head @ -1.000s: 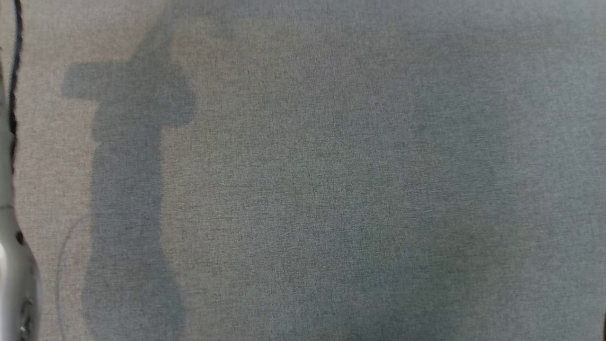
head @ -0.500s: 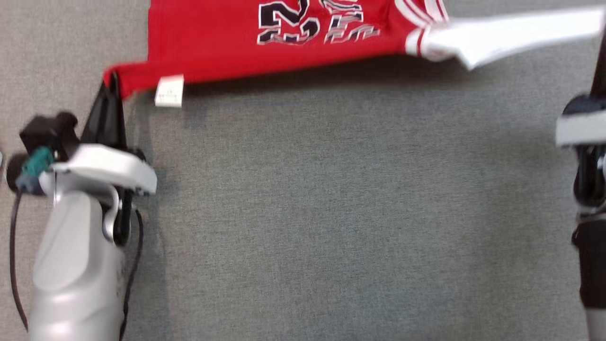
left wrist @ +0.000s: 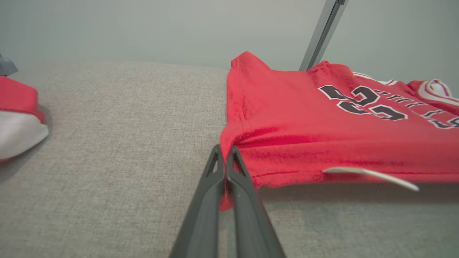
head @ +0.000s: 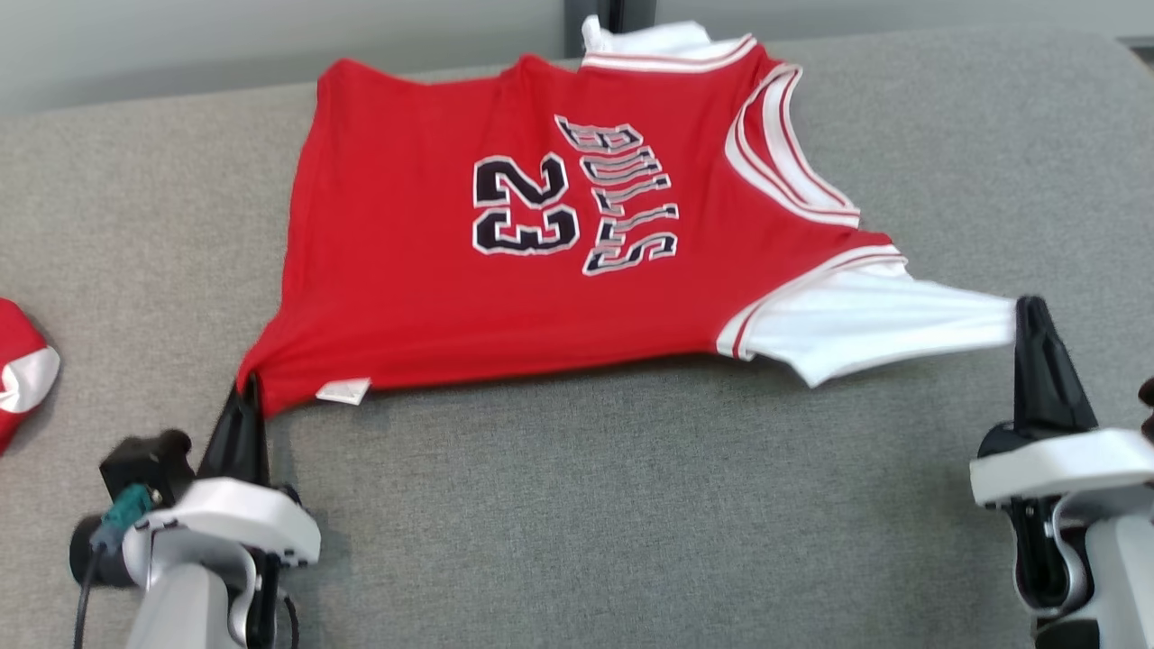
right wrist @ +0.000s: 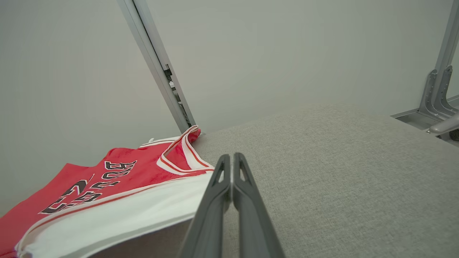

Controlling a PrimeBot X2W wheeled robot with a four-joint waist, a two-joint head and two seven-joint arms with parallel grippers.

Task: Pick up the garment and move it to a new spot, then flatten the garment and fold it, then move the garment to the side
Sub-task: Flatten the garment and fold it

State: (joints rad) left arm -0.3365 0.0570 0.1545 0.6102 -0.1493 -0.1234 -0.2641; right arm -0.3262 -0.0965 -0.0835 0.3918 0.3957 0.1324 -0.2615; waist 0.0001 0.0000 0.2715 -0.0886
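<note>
Red jersey [head: 541, 225] spread face up across the far middle of the grey cloth-covered counter [head: 631, 505]. The number 23 and the word BULLS are turned sideways. The neck end lies to the right and the hem to the left.

Left hand [head: 250, 386] is at the near left, fingers pinched together on the near hem corner, with red cloth caught between them. In the left wrist view a bit of red shows below the grip point. A small white tag [head: 343, 390] hangs from the hem just right of that corner.

Right hand [head: 1029, 311] is at the near right, fingers closed tight on the end of the white sleeve [head: 865, 324], which is pulled out to a taut point. The right wrist view shows the two fingers pressed flat together, with the white cloth running up to their left side.

The near edge of the jersey is stretched between the two hands and raised off the counter, with a shadow under it. The far part rests on the surface, and its far edge reaches the back of the counter.

A second red and white cloth [head: 20, 379] lies at the far left edge, well apart from the jersey. A metal post [head: 616, 13] stands behind the counter against a pale wall [head: 270, 36].
</note>
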